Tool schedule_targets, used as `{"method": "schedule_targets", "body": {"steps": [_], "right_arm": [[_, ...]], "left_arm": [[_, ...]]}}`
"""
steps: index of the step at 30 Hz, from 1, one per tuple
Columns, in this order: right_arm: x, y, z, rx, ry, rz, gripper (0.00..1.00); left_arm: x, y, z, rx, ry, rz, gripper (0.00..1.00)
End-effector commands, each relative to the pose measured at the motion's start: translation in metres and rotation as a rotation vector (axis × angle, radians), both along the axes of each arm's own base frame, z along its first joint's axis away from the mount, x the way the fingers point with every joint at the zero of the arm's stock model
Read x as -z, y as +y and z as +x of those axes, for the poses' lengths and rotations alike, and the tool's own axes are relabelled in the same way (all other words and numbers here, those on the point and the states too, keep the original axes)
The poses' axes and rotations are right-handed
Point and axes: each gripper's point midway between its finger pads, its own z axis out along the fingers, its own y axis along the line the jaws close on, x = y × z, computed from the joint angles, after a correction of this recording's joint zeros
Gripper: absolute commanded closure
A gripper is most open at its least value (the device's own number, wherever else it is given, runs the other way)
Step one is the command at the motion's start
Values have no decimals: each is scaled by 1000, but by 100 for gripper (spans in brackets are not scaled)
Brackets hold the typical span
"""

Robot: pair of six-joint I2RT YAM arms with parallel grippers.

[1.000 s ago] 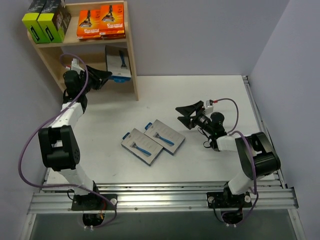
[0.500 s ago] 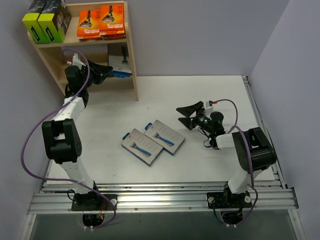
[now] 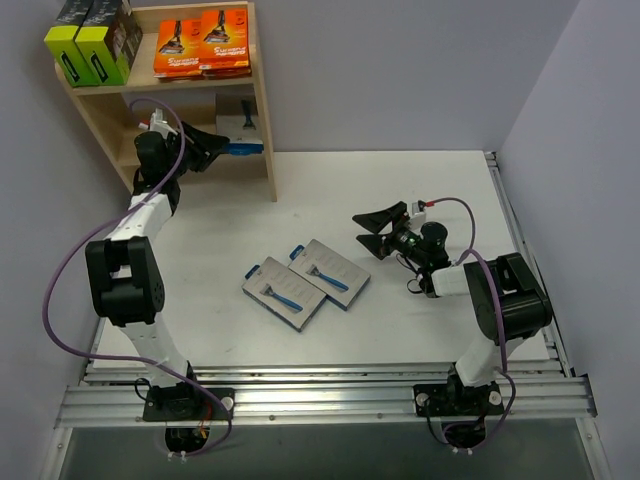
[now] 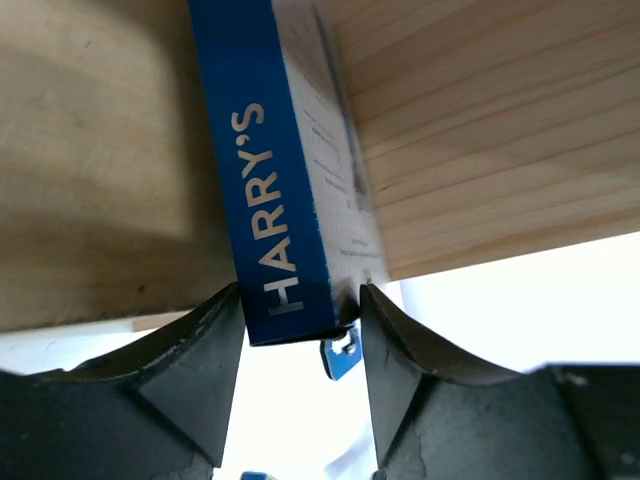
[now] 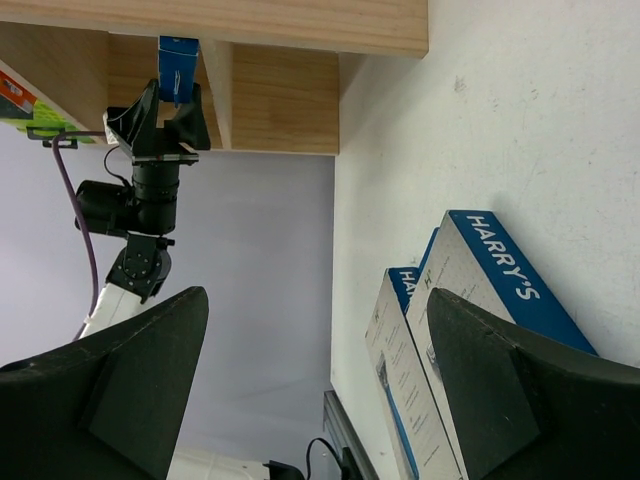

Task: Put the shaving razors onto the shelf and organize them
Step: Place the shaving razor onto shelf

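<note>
Left wrist view: the left pincer (image 4: 298, 300) has a finger on either side of the near end of a grey razor card (image 4: 290, 200), which lies flat in the shelf (image 4: 480, 130), lower tier, beside the right side panel. Clamped or slack? I cannot tell. From above, orange packs (image 3: 200, 42) and black-and-lime boxes (image 3: 90, 40) sit on the top tier. A second grey card (image 3: 285, 292) and a third grey card (image 3: 330, 272) lie flat, edges touching, mid-bench (image 3: 420, 180). The right pincer (image 3: 358, 232) hovers just right of them, spread wide, holding nothing.
</note>
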Motion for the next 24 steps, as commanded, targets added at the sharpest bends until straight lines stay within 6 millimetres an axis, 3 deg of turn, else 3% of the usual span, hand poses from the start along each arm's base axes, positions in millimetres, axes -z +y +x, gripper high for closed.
{"method": "schedule_targets", "body": {"steps": [1,4,5,15,18,24], "right_arm": [[-53,0,3,-18,-244,53,14],[-52,-1,2,-16,-245,51,14],[-51,-1,2,-16,-242,52,13],[-50,-5,3,-13,-243,50,13],[-49,-6,2,-12,-241,52,13],[-49,-9,1,-10,-241,51,13]], "left_arm": [[-11,-5,0,4,-38,118,43],[-6,-2,0,-4,-12,177,38],[-12,1,2,-21,-22,195,30],[-19,9,4,-58,-14,308,29],[-7,12,1,-66,37,346,28],[-3,17,-3,-79,62,392,25]]}}
